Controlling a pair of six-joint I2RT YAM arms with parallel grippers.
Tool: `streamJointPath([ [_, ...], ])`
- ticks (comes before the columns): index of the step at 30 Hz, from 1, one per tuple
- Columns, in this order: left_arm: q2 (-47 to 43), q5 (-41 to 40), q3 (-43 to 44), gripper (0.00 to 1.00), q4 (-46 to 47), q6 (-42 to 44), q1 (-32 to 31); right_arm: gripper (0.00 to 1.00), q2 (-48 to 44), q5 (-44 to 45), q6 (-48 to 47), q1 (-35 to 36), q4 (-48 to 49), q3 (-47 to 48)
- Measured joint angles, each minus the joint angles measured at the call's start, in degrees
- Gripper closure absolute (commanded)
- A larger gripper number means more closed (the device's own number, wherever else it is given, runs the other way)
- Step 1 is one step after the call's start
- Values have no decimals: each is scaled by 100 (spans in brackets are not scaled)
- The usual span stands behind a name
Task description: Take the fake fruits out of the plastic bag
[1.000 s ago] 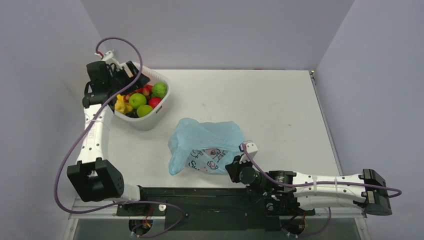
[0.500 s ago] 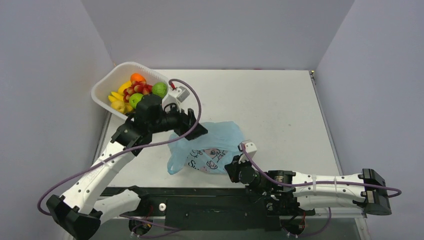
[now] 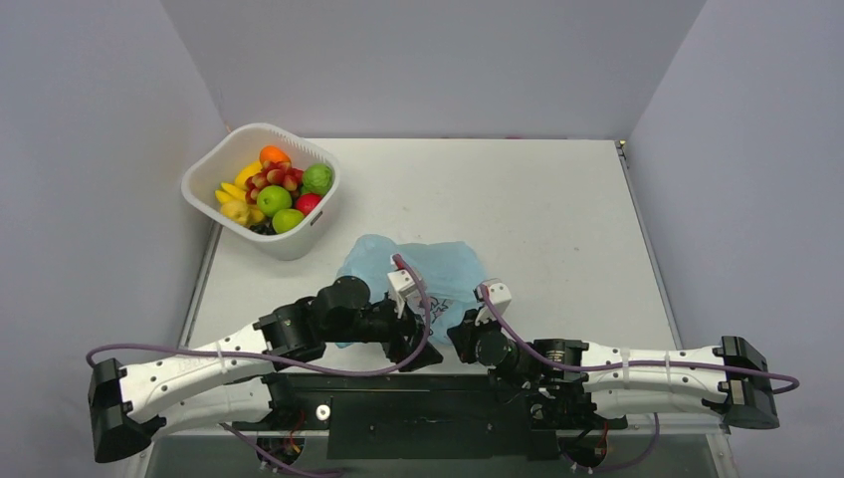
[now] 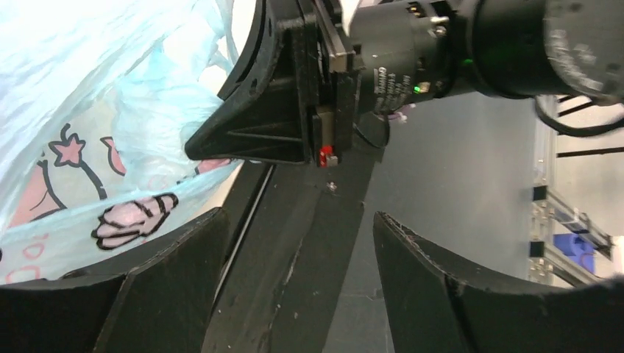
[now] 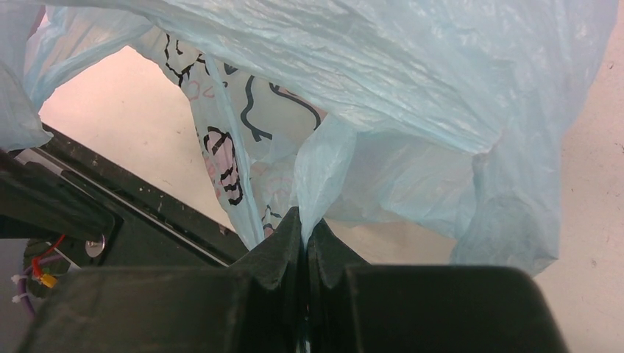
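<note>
The light-blue plastic bag (image 3: 423, 271) lies crumpled in the middle of the table, its printed side toward the arms. My right gripper (image 3: 464, 335) is shut on a fold of the plastic bag (image 5: 383, 81) at its near right edge; the film is pinched between the fingertips (image 5: 291, 232). My left gripper (image 3: 413, 349) hangs open at the bag's near edge, just left of the right gripper, with nothing between its fingers (image 4: 173, 276). An orange (image 3: 274, 154) and a red grape bunch (image 3: 273, 178) lie in the white basket (image 3: 299, 242). No fruit shows inside the bag.
The basket at the back left also holds green apples (image 3: 274, 199), a red fruit (image 3: 308, 202) and yellow pieces (image 3: 237, 209). The black base rail (image 3: 418, 393) runs along the table's near edge, right under both grippers. Grey walls close in both sides.
My left arm has swung from the basket at the back left down to the bag's near edge, beside the right gripper. The right gripper has kept its hold on the bag.
</note>
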Motion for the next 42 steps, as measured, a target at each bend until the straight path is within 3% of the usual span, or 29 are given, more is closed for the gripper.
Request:
streamJointPath([
  [9,1016,-1287,2,37,483,-118,-341,100,-61,0,57,0,-2,-2],
  [17,1064,-2269,-101,44,531,-433,-149,100,-273,0,109,0,35,-66],
  [24,1425,-2262,-238,47,857,-636,538,100,-208,-127,168,0,240,-363],
  [32,2044,-2223,-470,50,1080,-619,695,100,348,-474,197,70,667,-490],
  [42,1606,-2492,-1318,47,841,-627,706,100,726,-710,192,186,861,-490],
])
